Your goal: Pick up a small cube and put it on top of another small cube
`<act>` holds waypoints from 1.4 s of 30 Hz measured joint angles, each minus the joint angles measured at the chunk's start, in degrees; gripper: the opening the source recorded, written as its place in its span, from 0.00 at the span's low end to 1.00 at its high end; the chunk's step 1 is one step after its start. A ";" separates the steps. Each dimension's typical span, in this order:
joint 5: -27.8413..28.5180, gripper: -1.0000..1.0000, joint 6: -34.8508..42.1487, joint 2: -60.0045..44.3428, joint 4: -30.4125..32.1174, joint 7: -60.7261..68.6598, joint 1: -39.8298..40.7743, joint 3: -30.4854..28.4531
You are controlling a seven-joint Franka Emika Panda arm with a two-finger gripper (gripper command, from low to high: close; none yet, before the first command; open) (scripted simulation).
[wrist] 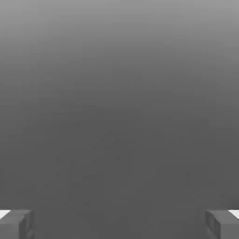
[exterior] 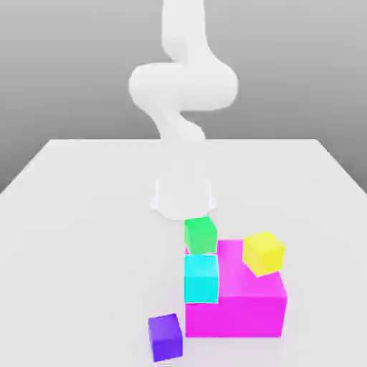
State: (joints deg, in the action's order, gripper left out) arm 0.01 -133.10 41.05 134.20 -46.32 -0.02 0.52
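Several small cubes lie near the front of the white table [exterior: 86, 215] in the exterior view. A cyan cube [exterior: 201, 278] sits at the left front of a big magenta block [exterior: 244, 312]. Right above the cyan cube is a green cube [exterior: 200, 234]; I cannot tell whether it rests on it or stands behind it. A yellow cube [exterior: 263, 252] lies tilted at the block's right edge. A purple cube [exterior: 165, 337] stands alone on the table, left of the block. In the hand view my gripper [wrist: 119, 224] is open, nothing between its fingertips [wrist: 16, 224], facing plain grey.
The white arm [exterior: 183, 86] rises from its base [exterior: 183, 197] at the table's middle, just behind the cubes. The table spreads wide to the exterior view's left and right of the base.
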 joint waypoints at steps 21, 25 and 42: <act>0.15 0.00 -19.24 -41.95 17.18 -3.36 -0.80 2.34; 0.06 0.00 -19.25 -41.95 17.18 -3.29 -0.42 2.78; 0.22 0.00 -8.63 -32.13 15.74 23.38 -4.65 -0.16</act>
State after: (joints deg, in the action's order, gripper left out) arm 0.22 -141.74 8.92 149.94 -22.94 -4.67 0.35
